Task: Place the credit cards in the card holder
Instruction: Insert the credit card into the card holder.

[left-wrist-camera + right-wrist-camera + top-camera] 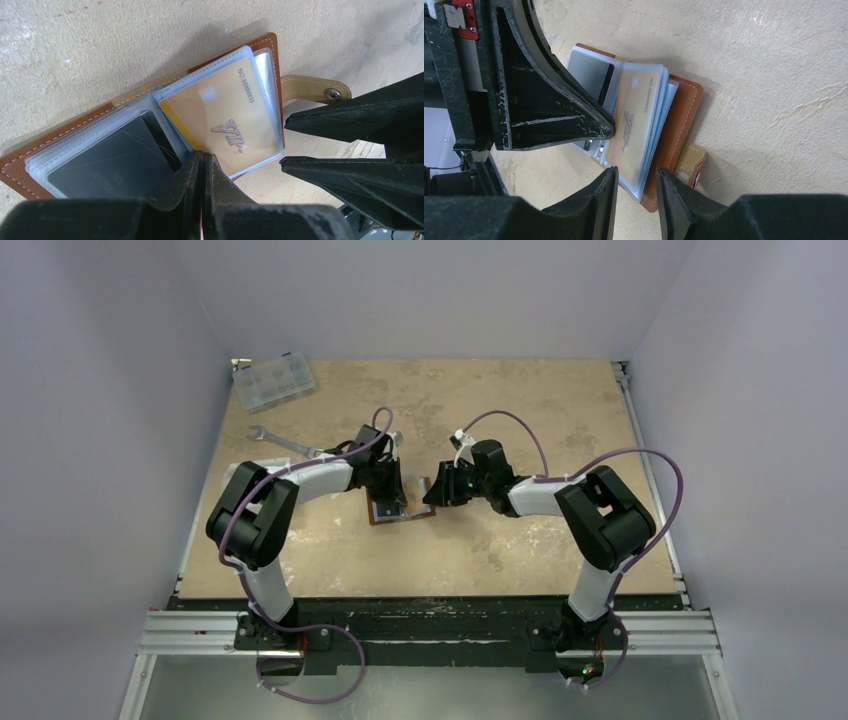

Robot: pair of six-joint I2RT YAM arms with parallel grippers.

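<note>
The card holder (pixel 30 155) is lying open on the worktop (pixel 100 50) with 2 cards, a gold VIP card (pixel 225 120) and a dark card (pixel 110 165), sitting in its sleeves, the closed left pincer (pixel 204 160) pressing at its fold and the part-open right pincer (pixel 636 172) gripping nothing at its edge, so the task is looking nearly finished.
</note>
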